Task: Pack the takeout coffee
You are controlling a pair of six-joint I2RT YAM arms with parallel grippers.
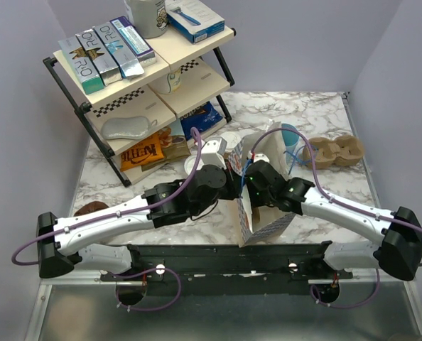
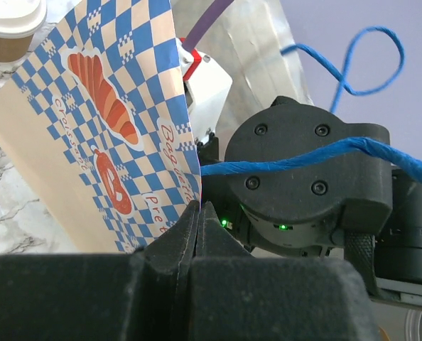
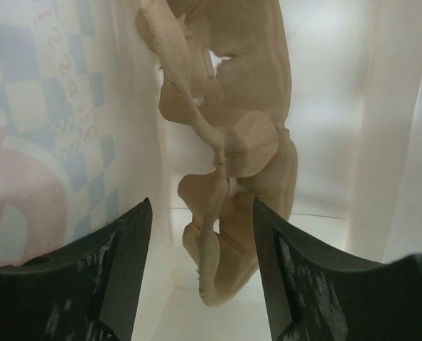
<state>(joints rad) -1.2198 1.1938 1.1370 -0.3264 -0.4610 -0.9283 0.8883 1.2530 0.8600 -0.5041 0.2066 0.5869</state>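
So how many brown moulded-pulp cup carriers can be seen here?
2. One brown moulded-pulp cup carrier lies on the right side of the marble table. The other stands on edge inside the blue-checked paper bag. Others may be hidden from view.

On the blue-checked paper bag, in the left wrist view, you can read a cursive word beside the croissant drawing that looks like "Croissant". Lower on the bag is "Bag" with further letters cut off at the bag's edge, then "Pre" running out of sight. On the top shelf of the rack at the far left, the long boxes carry large letters, "ORO" and "RO". The orange packet on the rack's bottom shelf shows dark block letters you can't read surely.
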